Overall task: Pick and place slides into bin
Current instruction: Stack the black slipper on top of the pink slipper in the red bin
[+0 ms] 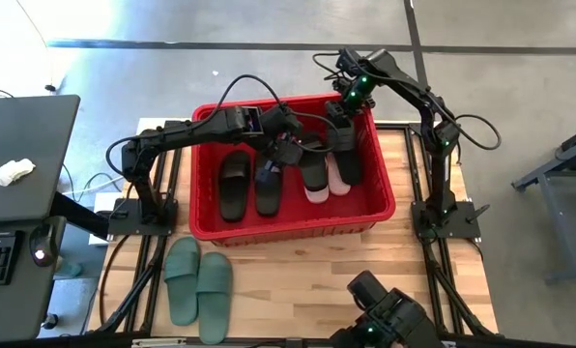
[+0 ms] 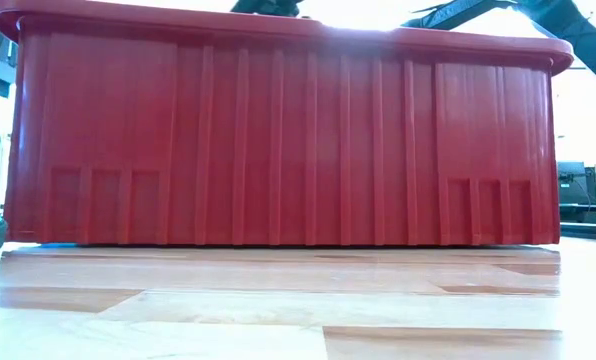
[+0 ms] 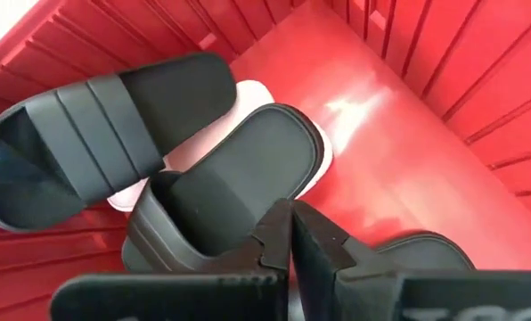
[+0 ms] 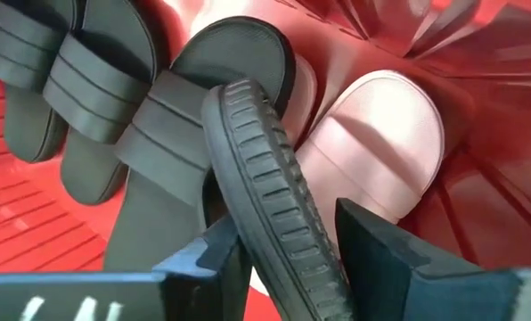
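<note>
Slides [image 1: 269,179] half-hidden in bin [image 1: 380,208]; right fingers [image 4: 288,259] apart astride black sole, grip unclear; left fingers [image 3: 292,241] closed, empty.

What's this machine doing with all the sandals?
Two robot arms are loading slides into a red bin. Both are reaching into it now. The right gripper has its fingers open around a black slide standing on edge, apparently letting it go on top of the others. The left gripper is shut and holds nothing, hovering over black slides in the bin. Pink slides lie in there too. A green pair waits on the table in front of the bin.
</note>
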Motion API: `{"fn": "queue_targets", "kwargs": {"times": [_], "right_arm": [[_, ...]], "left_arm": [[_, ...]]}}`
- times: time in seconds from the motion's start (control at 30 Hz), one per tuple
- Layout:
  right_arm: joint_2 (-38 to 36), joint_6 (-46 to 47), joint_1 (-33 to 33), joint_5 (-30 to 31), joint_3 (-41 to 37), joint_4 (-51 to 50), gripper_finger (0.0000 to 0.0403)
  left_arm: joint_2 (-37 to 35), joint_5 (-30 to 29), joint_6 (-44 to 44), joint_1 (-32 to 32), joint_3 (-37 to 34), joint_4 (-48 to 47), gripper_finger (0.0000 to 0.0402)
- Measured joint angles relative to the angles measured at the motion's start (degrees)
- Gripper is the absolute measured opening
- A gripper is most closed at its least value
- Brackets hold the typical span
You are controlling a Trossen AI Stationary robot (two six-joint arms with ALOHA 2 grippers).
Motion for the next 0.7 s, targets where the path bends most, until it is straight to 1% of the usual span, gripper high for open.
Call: {"fn": "queue_targets", "kwargs": {"times": [0.1, 0.2, 0.3, 0.4, 0.53, 0.7], "right_arm": [[0.00, -0.31, -0.13, -0.13, 0.00, -0.11, 0.0146], [0.00, -2.65, -0.09, -0.10, -0.02, -0.81, 0.0153], [0.00, -4.59, 0.38, 0.62, -0.04, -0.82, 0.0171], [0.00, -6.38, 0.66, 0.90, -0.04, -0.83, 0.0195], [0.00, -6.51, 0.66, 1.91, -0.04, -0.77, 0.0224], [0.27, -8.08, 0.66, 5.43, 3.12, -3.50, 0.0238]], "left_arm": [[0.00, 0.00, 0.05, 0.00, 0.00, 0.64, 0.0003], [0.24, 0.01, 0.17, -0.02, 0.03, 0.71, 0.0001], [0.55, 0.01, 0.31, -0.01, -0.41, 0.82, 0.0002], [0.44, 0.02, 0.56, -0.01, -2.87, 3.12, 0.0003], [0.50, 0.02, 0.56, -0.02, -5.98, 4.81, 0.0001], [0.55, 0.17, 0.10, -0.02, -8.00, 6.18, 0.0002]]}}
